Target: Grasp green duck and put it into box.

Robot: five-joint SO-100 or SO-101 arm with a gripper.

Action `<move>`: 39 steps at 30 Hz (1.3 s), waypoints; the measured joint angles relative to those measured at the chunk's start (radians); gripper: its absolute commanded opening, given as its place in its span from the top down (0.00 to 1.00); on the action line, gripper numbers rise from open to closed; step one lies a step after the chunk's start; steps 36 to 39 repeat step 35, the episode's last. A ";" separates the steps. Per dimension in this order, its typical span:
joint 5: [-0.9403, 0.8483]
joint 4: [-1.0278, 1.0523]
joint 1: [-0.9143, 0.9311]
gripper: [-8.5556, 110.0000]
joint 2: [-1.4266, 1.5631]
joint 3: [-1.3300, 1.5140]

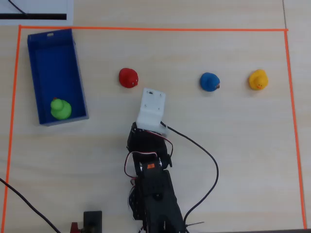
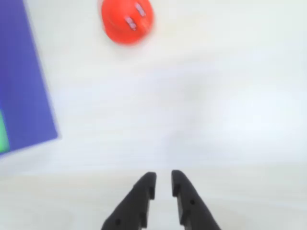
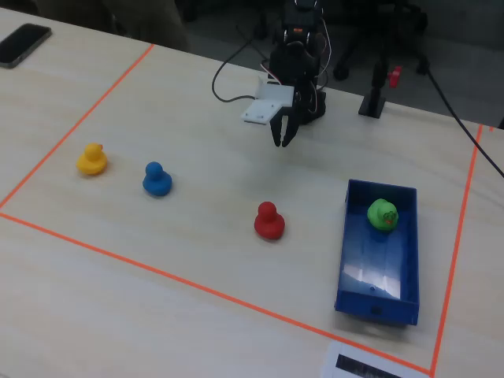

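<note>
Black gripper (image 2: 163, 181) is hanging empty, fingers nearly closed, above bare table (image 2: 216, 120); green duck (image 3: 383, 213) is sitting inside the box (image 3: 358, 276).

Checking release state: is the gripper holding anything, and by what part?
Nothing held. The gripper is empty, fingers nearly closed; the green duck sits in the box.

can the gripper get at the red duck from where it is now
Probably yes: the gripper hangs empty, jaws nearly closed, and bare table lies between it and the red duck.
</note>
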 measured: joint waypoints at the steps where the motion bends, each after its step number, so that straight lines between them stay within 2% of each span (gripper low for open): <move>1: -0.006 0.017 0.006 0.93 0.048 0.035; 7: -0.060 0.115 0.015 0.93 0.235 0.199; 10: -0.089 0.149 0.040 0.93 0.235 0.255; 23: -0.133 0.224 0.146 0.91 0.255 0.256; 39: -0.133 0.224 0.143 0.91 0.255 0.256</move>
